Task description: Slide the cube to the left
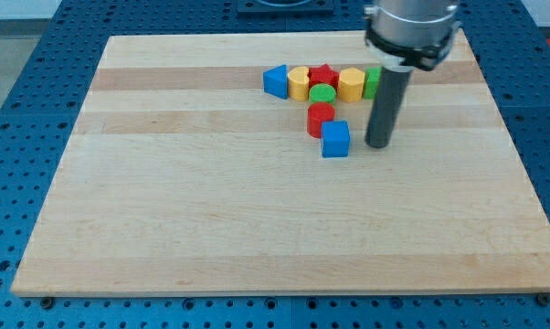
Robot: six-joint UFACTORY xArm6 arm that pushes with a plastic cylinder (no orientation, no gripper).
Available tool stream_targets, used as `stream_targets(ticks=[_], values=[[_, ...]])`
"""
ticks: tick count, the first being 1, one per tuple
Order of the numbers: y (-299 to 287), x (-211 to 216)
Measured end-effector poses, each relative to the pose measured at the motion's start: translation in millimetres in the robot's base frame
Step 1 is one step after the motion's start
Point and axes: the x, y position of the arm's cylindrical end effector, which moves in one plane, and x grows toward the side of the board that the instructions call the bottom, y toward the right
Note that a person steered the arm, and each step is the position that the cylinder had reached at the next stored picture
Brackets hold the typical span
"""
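Note:
A blue cube [335, 139] sits on the wooden board [211, 201], right of centre toward the view's top. It touches a red cylinder [320, 119] at its upper left. My tip [378, 144] stands just to the view's right of the blue cube, with a small gap between them. The rod rises from it to the arm's grey end at the view's top.
A row of blocks lies above the cube: a blue triangular block [275, 81], a yellow block [299, 83], a red star [324, 76], a green cylinder [322, 92], a yellow block [351, 84], and a green block [373, 82] partly hidden behind the rod.

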Motion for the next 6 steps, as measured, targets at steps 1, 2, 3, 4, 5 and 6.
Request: stream_targets(ticks=[1,2,3,4,5,6], values=[[-41,5],[-81,9],[-118,9],[-137,9],[-111,10],[-55,10]])
